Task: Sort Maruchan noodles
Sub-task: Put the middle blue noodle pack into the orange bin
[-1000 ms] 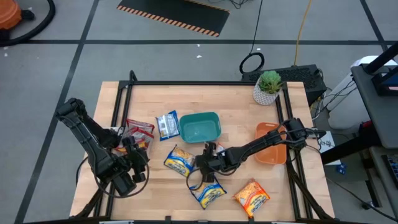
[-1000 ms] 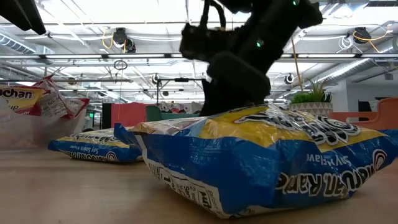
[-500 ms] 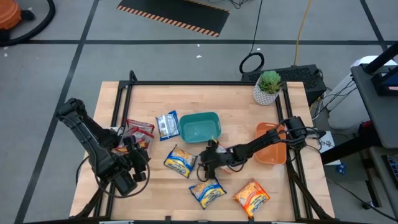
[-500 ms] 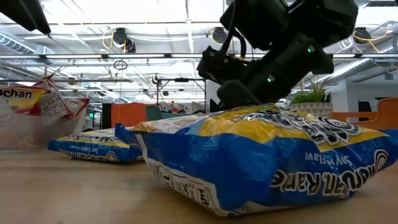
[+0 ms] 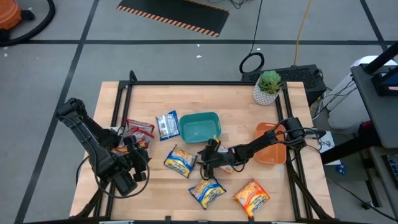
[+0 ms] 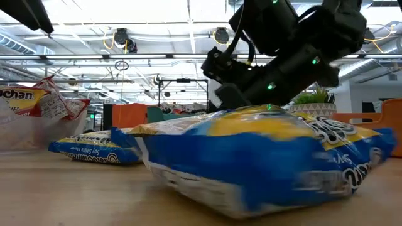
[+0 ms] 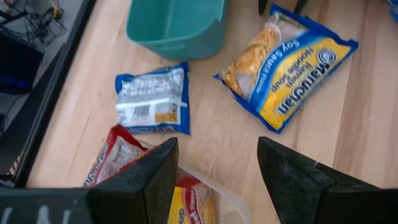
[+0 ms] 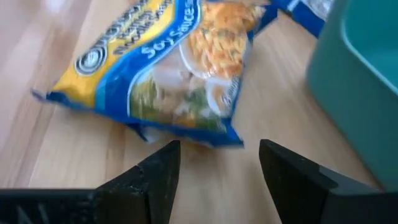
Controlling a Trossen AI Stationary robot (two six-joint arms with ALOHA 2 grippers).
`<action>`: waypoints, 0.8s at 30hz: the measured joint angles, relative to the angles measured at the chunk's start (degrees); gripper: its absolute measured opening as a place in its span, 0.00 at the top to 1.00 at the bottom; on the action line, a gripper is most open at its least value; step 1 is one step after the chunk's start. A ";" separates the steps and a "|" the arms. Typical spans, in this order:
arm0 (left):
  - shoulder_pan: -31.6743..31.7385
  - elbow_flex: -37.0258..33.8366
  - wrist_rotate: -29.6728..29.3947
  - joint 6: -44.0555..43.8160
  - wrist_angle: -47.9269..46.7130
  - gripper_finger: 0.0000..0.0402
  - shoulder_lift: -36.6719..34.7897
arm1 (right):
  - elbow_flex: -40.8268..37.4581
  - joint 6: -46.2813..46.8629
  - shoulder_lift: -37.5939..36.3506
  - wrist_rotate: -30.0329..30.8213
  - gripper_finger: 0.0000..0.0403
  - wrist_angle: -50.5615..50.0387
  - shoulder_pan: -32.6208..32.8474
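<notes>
Wooden table (image 5: 242, 106) lies bare between bin (image 5: 200, 127) and plant (image 5: 268, 86).

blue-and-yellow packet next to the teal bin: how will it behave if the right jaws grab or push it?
The blue-and-yellow packet has a glossy crinkled wrapper, so it will probably slide on the wood. It lies flat: no rolling. The film edges look floppy, so an edge pinch may just lift plastic.

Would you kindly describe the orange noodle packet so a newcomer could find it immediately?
Start at the wooden table and go to its near edge, on the right arm's side. The orange noodle packet lies there, beside a blue-and-yellow packet. It is the only all-orange wrapper.
</notes>
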 joint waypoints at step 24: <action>-0.07 -0.01 -1.04 2.75 2.96 0.44 0.02 | 2.88 -7.43 10.22 -6.18 0.49 16.62 -0.76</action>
